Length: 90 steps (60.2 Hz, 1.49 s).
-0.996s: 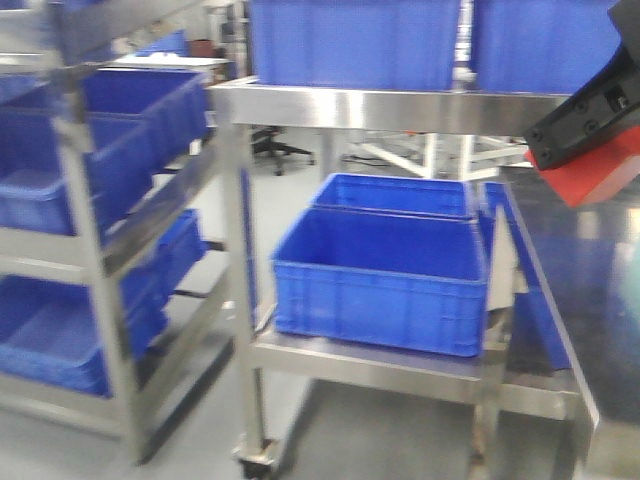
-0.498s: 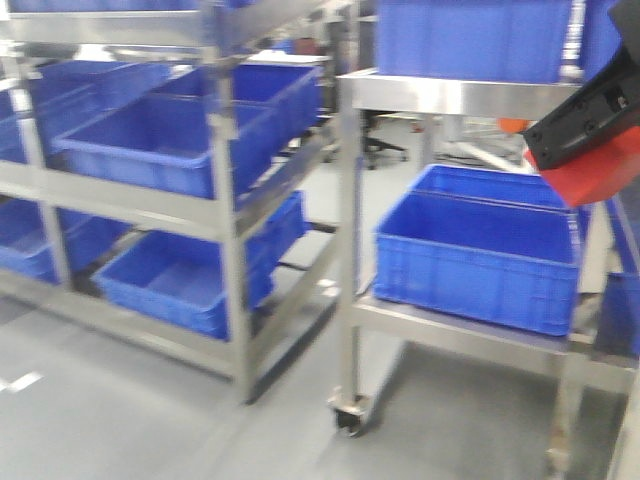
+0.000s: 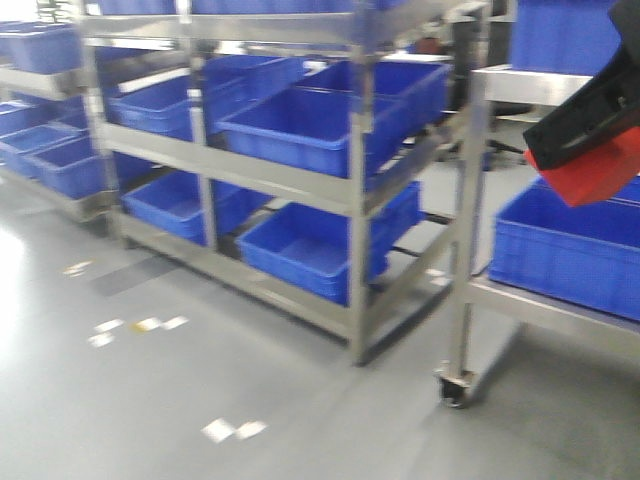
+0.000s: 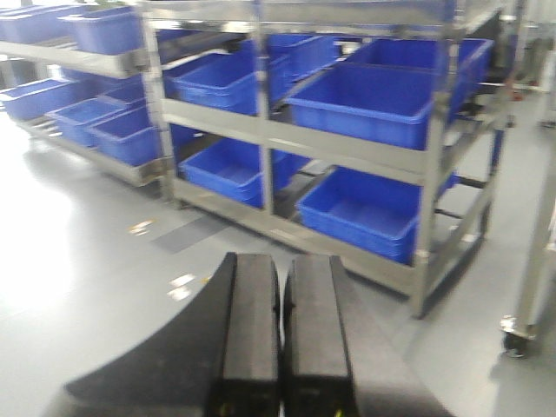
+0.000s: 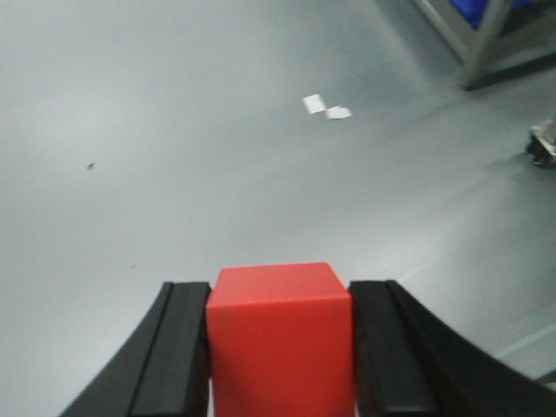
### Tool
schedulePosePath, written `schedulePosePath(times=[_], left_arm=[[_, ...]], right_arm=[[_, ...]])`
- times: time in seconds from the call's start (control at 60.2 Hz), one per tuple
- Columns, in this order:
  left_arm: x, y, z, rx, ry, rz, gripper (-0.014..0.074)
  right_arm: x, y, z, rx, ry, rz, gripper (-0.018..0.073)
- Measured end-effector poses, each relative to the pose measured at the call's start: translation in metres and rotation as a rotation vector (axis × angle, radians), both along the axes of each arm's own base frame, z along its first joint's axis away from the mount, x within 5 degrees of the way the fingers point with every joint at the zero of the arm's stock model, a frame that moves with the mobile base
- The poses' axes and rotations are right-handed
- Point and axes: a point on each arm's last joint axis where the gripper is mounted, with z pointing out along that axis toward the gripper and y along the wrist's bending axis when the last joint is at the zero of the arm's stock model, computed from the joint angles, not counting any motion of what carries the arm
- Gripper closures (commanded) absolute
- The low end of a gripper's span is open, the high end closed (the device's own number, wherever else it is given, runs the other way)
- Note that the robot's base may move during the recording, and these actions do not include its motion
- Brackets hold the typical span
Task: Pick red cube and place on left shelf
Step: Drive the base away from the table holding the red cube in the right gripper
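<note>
The red cube [image 5: 280,339] sits squeezed between the two black fingers of my right gripper [image 5: 280,291], held over bare grey floor. In the front view the cube [image 3: 600,178] hangs at the right edge under the black gripper body. The left shelf [image 3: 275,178], a stainless-steel rack with tiers of blue crates, stands in the middle of that view, to the left of the cube. The left wrist view has the same shelf [image 4: 347,152] ahead. My left gripper [image 4: 280,261] is shut with nothing between its pads.
A steel cart on castors [image 3: 455,385] carrying a blue crate [image 3: 570,250] stands at the right, some way beyond the cube. Another crate rack [image 3: 50,150] runs along the far left. White tape scraps [image 3: 235,430] lie on the grey floor.
The front view has swung left: the cart slid to the right edge and the crate rack came into the middle. The cube stays in the right gripper at the same spot.
</note>
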Motion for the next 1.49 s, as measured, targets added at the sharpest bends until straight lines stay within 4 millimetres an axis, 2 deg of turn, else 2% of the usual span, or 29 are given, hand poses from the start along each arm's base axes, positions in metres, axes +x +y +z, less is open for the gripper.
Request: schedulePosePath(times=[1.495], left_arm=[[0.0000, 0.0000, 0.0000, 0.000, 0.000, 0.000, 0.0495]], right_arm=[[-0.0001, 0.0001, 0.0000, 0.003, 0.002, -0.001, 0.0505]])
